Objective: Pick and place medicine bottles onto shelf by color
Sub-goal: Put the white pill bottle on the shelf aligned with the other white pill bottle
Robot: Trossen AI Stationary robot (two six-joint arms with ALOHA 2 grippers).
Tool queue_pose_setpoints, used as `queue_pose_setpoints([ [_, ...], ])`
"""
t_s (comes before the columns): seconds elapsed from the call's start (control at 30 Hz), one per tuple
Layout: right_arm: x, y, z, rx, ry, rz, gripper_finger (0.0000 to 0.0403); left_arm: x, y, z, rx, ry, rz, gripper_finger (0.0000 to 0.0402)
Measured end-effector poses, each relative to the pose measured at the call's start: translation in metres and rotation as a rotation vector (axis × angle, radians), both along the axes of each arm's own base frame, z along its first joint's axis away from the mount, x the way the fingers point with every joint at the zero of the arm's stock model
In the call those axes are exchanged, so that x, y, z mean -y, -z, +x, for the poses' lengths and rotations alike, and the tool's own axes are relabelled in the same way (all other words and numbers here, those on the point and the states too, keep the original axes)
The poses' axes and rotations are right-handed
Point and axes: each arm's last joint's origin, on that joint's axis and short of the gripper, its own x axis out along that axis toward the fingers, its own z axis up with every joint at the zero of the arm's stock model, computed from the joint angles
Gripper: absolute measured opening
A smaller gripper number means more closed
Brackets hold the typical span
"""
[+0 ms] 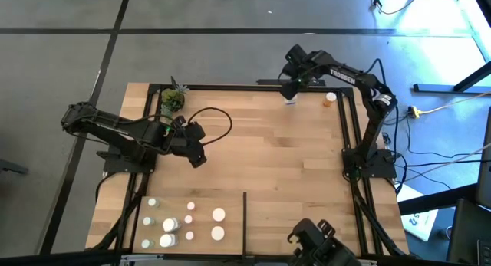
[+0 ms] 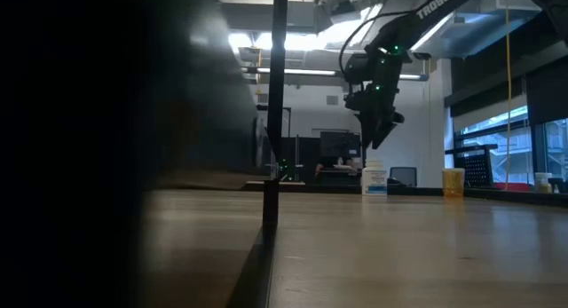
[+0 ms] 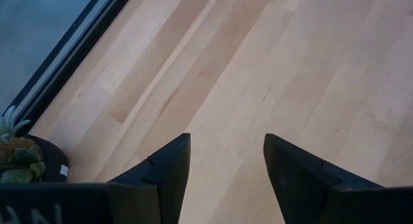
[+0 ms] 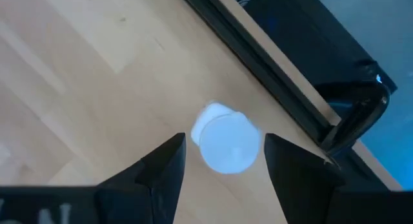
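1. Across the light-wood worktop [image 1: 261, 159], framed by black bars, the sorted bottles [image 1: 184, 224] stood grouped at the near-left corner, beside the thin black divider strip [image 1: 245, 216].
2. The left arm waited at the left side near the small potted plant [image 1: 173, 100]; the left gripper [image 3: 227, 162] hung over bare wood with its fingers partly open, holding nothing.
3. The right arm reached to the far edge; the right gripper [image 4: 222, 156] hung directly above a white bottle [image 4: 226, 141], fingers spread to either side of the cap and not touching it. In the low view the white bottle [image 2: 374, 178] stood upright below the fingertips.
4. An orange bottle [image 1: 330, 100] stood apart, nearer the far-right corner.
5. Risk, as judged: the bottle stood close to the frame bar [image 4: 258, 53]; an off-centre descent could let one finger tip strike the cap and topple the bottle, or push it against the bar.
6. Writing: "TROSSEN" read on the right arm's link [image 1: 343, 74]; the bottle's blue label was illegible.
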Motion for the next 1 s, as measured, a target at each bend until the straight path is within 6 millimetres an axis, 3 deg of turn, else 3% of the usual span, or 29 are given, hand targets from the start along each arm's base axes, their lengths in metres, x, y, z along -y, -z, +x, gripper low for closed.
queue_pose_setpoints([
  [0.43,-0.0031,0.0026,-0.0021,-0.033,-0.030,0.023,0.0206,0.0000,0.0000,0.0000,-0.001,0.001,0.000,0.0190],
  [0.8,-0.0072,0.0031,-0.0003,-0.068,-0.106,0.014,0.0238,0.0000,0.0000,0.0000,-0.001,0.001,0.001,0.0190],
  [1.0,-0.0090,0.0029,0.0025,-0.051,-0.102,0.020,0.0219,0.0000,0.0000,0.0000,-0.002,0.002,0.001,0.0190],
])
